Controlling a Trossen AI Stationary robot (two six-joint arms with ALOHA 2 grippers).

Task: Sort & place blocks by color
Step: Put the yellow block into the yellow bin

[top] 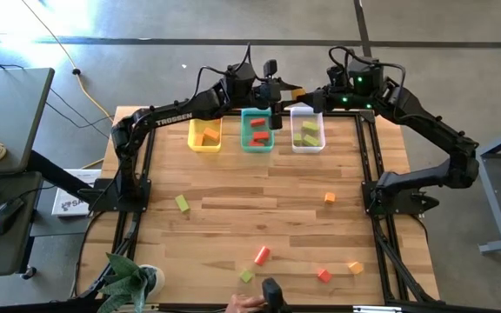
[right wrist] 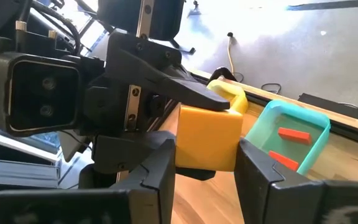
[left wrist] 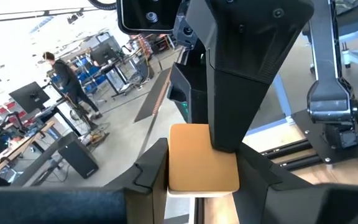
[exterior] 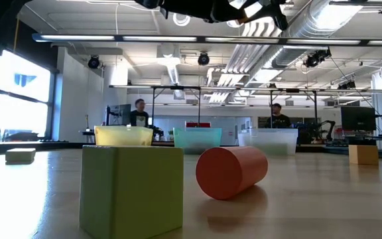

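Wooden counter [top: 259, 217], viewed from above: I saw both pincers meeting over the far edge, just behind the clear bin [top: 257, 130]. Left pincer [top: 283, 90] and right pincer [top: 307, 94] each clenched one orange block [right wrist: 209, 138] between them (a handover pose). Other blocks [top: 262, 255] lay scattered near the front edge.

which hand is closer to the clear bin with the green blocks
Right. The right hand is raised above the table's far edge just behind the clear bin; the left hand meets it there at the orange block, reaching from over the teal bin.
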